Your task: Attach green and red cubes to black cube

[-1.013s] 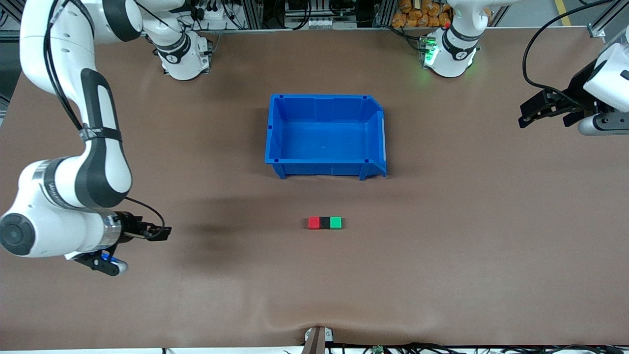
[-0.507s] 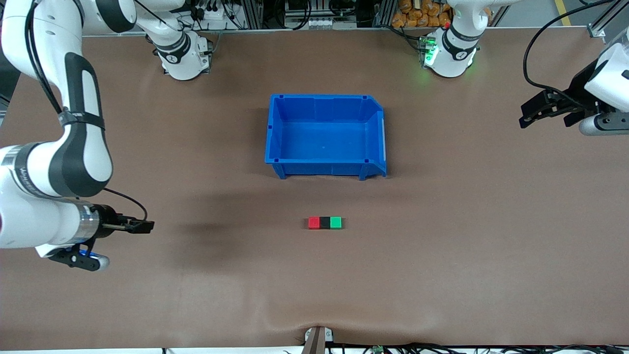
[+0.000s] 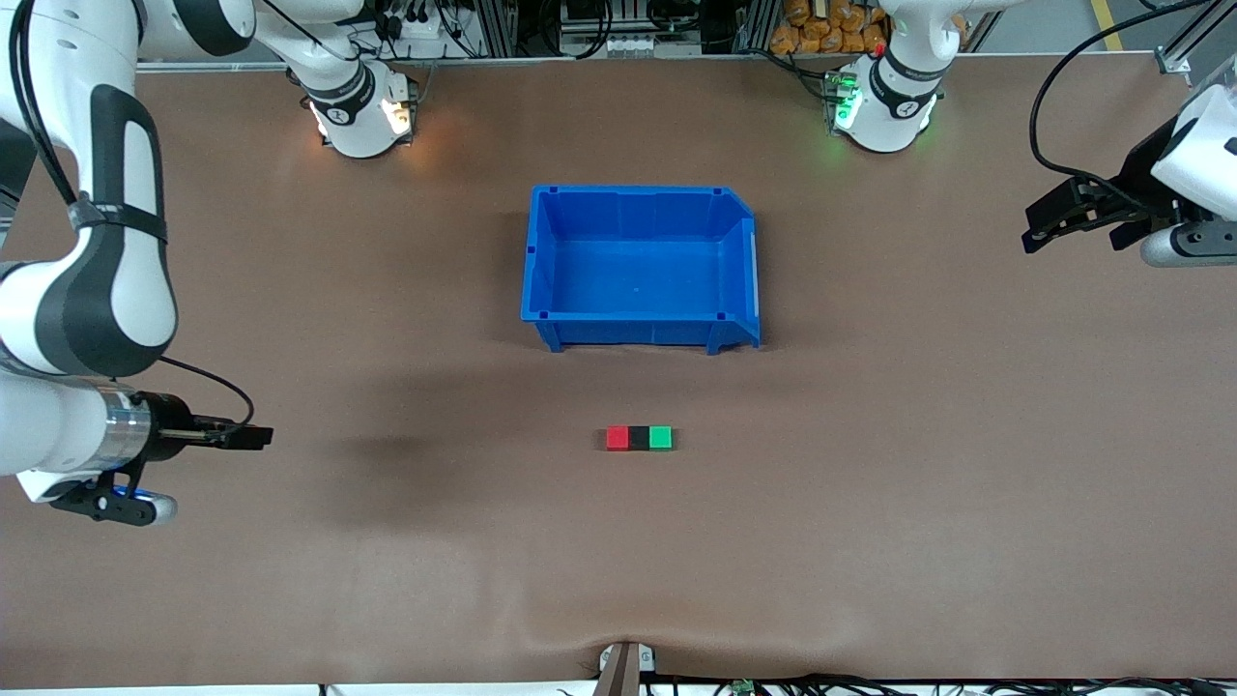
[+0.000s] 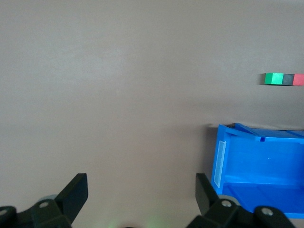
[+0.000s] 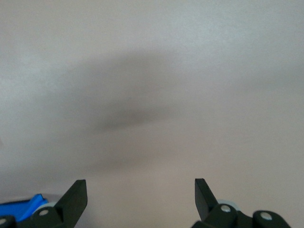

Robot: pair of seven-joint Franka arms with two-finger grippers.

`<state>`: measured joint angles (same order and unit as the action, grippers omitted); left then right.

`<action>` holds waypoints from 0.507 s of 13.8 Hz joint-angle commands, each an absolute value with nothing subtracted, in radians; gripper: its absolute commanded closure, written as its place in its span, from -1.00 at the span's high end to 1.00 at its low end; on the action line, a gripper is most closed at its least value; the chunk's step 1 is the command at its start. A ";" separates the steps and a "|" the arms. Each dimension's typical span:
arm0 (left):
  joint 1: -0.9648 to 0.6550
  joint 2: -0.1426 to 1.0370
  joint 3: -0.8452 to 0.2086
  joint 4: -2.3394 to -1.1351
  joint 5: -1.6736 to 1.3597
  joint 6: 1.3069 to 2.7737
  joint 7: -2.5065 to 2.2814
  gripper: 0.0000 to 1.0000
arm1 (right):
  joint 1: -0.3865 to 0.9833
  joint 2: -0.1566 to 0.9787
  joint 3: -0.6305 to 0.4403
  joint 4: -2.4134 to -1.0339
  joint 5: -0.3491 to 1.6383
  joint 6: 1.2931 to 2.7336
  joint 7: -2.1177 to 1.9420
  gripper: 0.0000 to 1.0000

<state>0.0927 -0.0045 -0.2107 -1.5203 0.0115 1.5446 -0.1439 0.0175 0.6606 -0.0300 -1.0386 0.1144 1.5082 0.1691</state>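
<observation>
On the brown counter (image 3: 918, 483) the three cubes lay in a row, side by side and touching: the red cube (image 3: 617, 438) toward the right arm's end, the black cube (image 3: 639, 438) in the middle, and the green cube (image 3: 660, 438) toward the left arm's end. The row sat nearer to the front camera than the blue bin (image 3: 640, 266), well apart from it. The left wrist view showed the same row with the green cube (image 4: 273, 79), black cube (image 4: 288, 79) and red cube (image 4: 299, 79) pressed together, and a corner of the bin (image 4: 259, 173) close by.

The right end effector (image 3: 253, 437) hung over bare counter at the right arm's end of the table, well apart from the cubes, pointing nearly straight down. Its fingers (image 5: 76, 197) stood wide apart in the right wrist view, with nothing between them and only the counter and a soft shadow underneath.

The left end effector (image 3: 1073, 217) hung over the left arm's end of the counter, well apart from both the bin and the cubes. Its fingers (image 4: 77, 190) were also spread wide and held nothing.
</observation>
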 commanded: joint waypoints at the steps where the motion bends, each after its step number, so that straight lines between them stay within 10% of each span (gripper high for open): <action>1: 0.095 -0.014 -0.216 -1.522 0.015 1.548 -0.135 1.00 | -0.012 0.611 -0.014 -1.066 0.100 1.485 0.129 1.00; 7: 0.095 -0.014 -0.218 -1.522 0.015 1.548 -0.135 1.00 | -0.028 0.536 -0.014 -1.124 0.084 1.468 0.110 1.00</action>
